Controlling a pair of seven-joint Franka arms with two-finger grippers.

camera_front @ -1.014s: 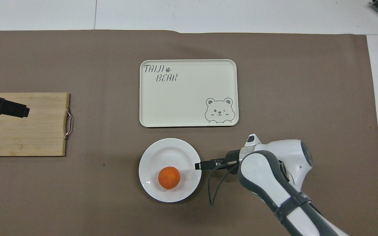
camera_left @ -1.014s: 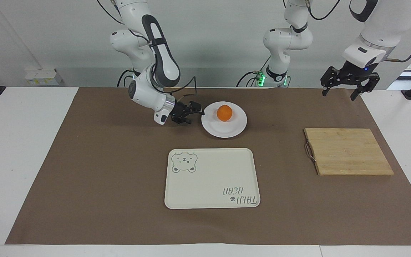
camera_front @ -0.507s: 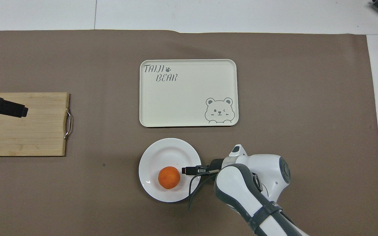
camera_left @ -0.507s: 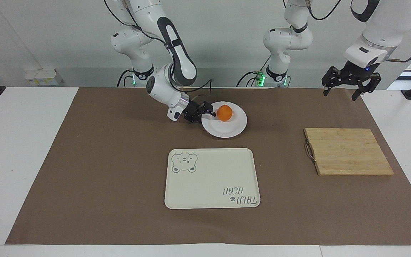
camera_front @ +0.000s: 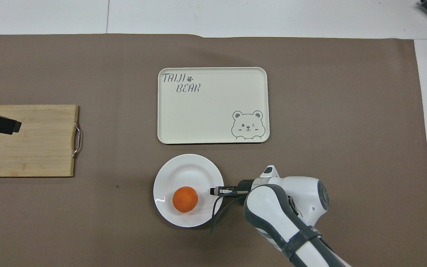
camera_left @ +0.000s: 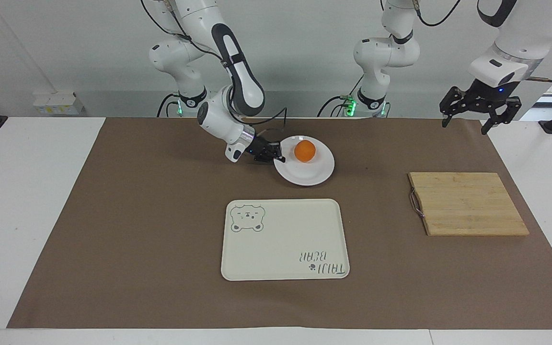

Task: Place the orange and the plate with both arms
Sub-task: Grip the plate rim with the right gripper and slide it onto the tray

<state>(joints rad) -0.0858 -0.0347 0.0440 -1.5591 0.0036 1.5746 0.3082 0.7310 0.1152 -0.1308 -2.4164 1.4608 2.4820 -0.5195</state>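
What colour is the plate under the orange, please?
Plain glossy white plate, clearest in the overhead view.

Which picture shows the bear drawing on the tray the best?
The overhead view shows it best: the bear drawing on the tray is upright there, so its winking face reads clearly. The facing view shows the same bear upside down and flatter, in the tray's corner toward the right arm's end of the table.

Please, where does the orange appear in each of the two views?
Facing view: the orange lies on the white plate, upper middle, nearer to the robots than the bear tray.
Overhead view: the orange lies lower middle, on the plate.
Shared landmark: the bear tray.
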